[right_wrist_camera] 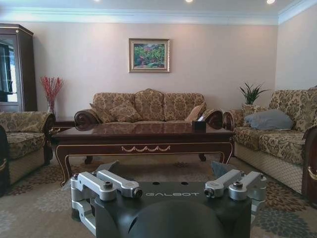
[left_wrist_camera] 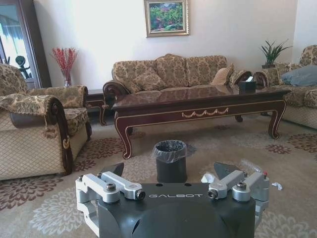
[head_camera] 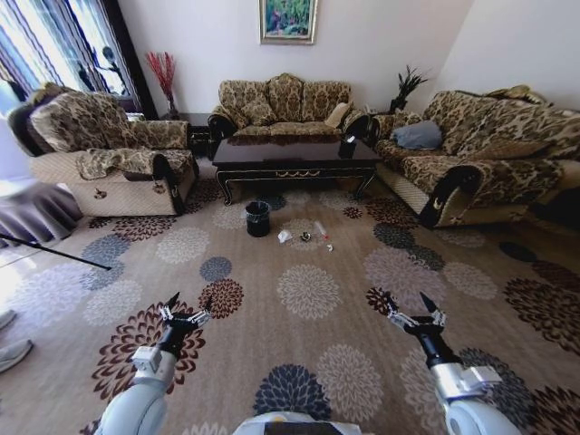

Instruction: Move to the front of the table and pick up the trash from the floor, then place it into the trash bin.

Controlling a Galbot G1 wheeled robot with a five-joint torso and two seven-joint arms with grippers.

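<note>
The long dark table [head_camera: 294, 161] with gold trim stands before the far sofa, well ahead of me. On the carpet in front of it sits the black trash bin [head_camera: 257, 217] with a bag liner. To its right lies the trash: crumpled white paper [head_camera: 285, 236], a small dark piece [head_camera: 305, 237] and a clear wrapper [head_camera: 321, 229]. My left gripper [head_camera: 188, 304] and right gripper [head_camera: 407, 304] hang open and hold nothing, well above the carpet, far short of the litter. The left wrist view has the bin [left_wrist_camera: 171, 161], paper [left_wrist_camera: 208, 177] and table [left_wrist_camera: 198, 101] beyond the open left gripper [left_wrist_camera: 171, 171]. The right wrist view faces the table [right_wrist_camera: 143, 136] past the open right gripper [right_wrist_camera: 166, 168].
Patterned sofas flank the carpet on the left [head_camera: 109, 154], on the right [head_camera: 480, 154] and behind the table [head_camera: 283, 104]. A black box [head_camera: 347, 147] stands on the table. A dark rod [head_camera: 54, 251] lies on the floor at left, near a person's shoes [head_camera: 11, 349]. Open carpet [head_camera: 308, 290] stretches ahead.
</note>
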